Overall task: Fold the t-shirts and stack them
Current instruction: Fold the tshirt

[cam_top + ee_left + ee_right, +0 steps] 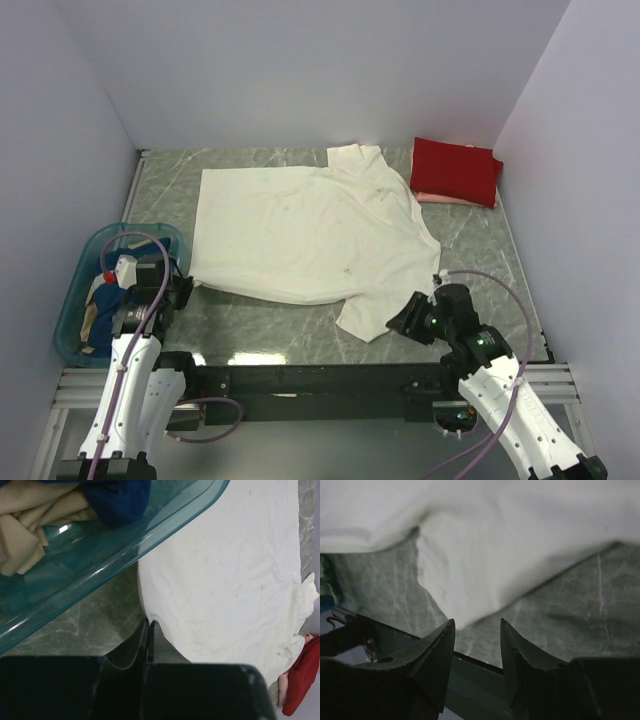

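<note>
Starting at the left edge of the top view, the teal basket (140, 231) sits with a tan shirt (30, 520) and a dark blue shirt (117, 500) bunched inside, and it's right up against the action, which is my first worry. The left gripper (150, 627) has its jaws pressed together right at the near-left hem corner of the cream shirt (300, 230). From the wrist view I honestly can't tell if any cloth is caught between them or if they've just closed beside the edge. If it's empty, a lift there takes nothing. If it has only a sliver, the hem probably slips out mid-fold. Swinging that arm could also bump the basket wall. The cream shirt itself lies spread flat across the middle of the table (480, 260), collar toward the upper right. Further right, at lower centre, the right gripper (477, 625) has its jaws apart and holds nothing, with the tip of the near sleeve (365, 320) just in front of the gap. Closing there likely grabs only the sleeve end, so the body would drag and wrinkle. In the upper right corner the folded red shirt (455, 168) sits on a pale pink shirt (440, 198), touching the cream collar area, so a hard pull could disturb that stack.
</note>
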